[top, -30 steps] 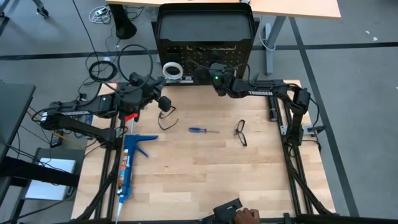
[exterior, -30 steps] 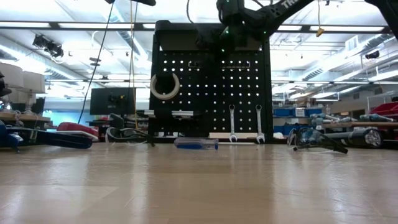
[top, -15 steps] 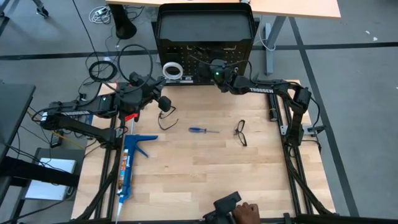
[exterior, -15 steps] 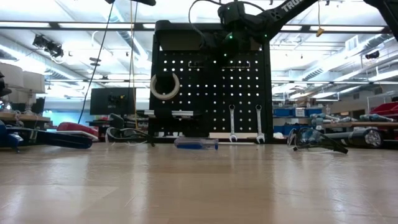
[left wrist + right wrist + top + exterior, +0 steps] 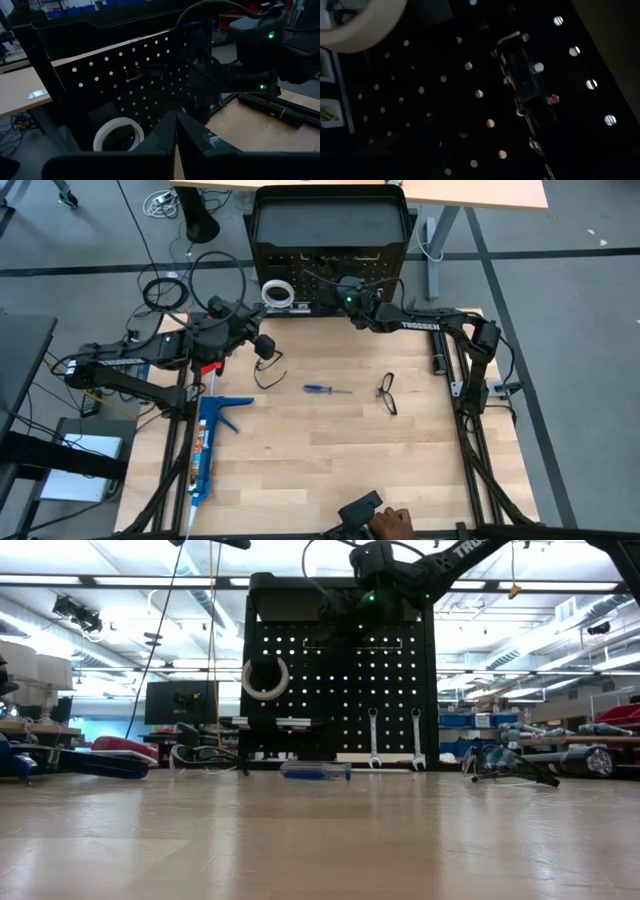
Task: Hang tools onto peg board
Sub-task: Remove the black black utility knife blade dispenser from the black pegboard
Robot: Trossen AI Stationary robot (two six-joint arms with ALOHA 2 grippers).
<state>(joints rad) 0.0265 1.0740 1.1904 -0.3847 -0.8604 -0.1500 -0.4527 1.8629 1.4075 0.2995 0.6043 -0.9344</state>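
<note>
The black peg board (image 5: 330, 240) stands upright at the table's far edge. On it hang a white tape roll (image 5: 265, 679), two silver wrenches (image 5: 373, 738) (image 5: 416, 738) and, near its top, a dark pen-like tool (image 5: 532, 85) on a wire hook. My right gripper (image 5: 338, 288) hovers level close to the board's upper part, open, with nothing between its fingers. My left gripper (image 5: 175, 135) waits shut and empty, high above the table's far left. On the table lie a blue-handled screwdriver (image 5: 327, 389) and two safety glasses (image 5: 388, 393) (image 5: 268, 375).
A long blue caulking gun (image 5: 205, 445) lies along the table's left side. A person's hand (image 5: 388, 525) with a dark device shows at the near edge. Bare wood lies between the screwdriver and the near edge.
My right gripper has turned a little at the wrist and sunk slightly in front of the peg board. It stays open. The tools and my left arm have kept still.
</note>
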